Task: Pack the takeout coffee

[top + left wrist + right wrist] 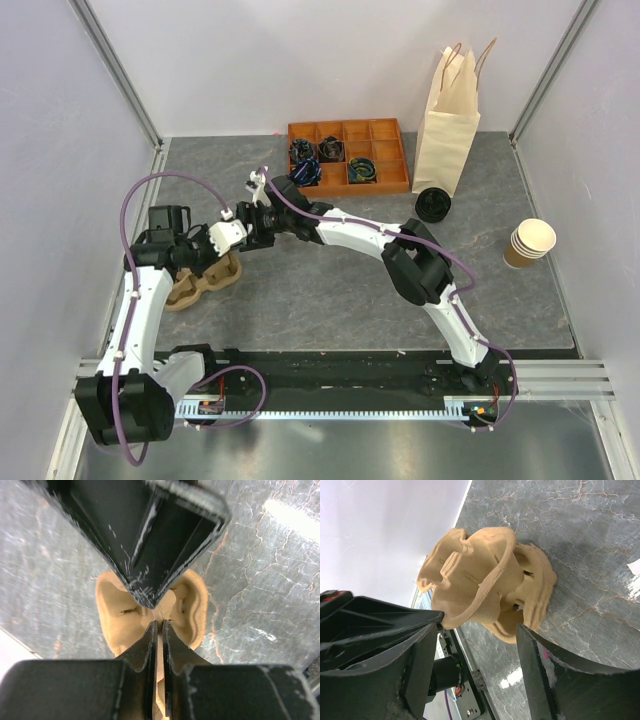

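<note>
So the left hand [159, 625] is pinching the brown pulp carrier [475, 570] right now. Its fingers are pressed together on the carrier's outer rim, with only that sliver of pulp between them. The right hand [479, 622] is reaching across from the other side with its fingers spread wide apart, holding nothing. One finger looks like it's brushing the carrier's rim, and the other is hanging clear over the worktop [330, 300]. My guess is they're sorting out the carrier before any cup goes in, and it might even be two carriers nested together, hard to tell. If I were doing it, I'd be keeping the left pinch firm and low so the thing isn't skating around. I'd be closing the right hand gently on an outer wall rather than down a cup well, since that pulp is going to crumple if squeezed hard. The takeout coffee [434, 204] is sitting well away on the far right side, just beside the foot of the paper bag [448, 130], with nobody touching it — the lidless cups [527, 243] are stacked further right again.
</note>
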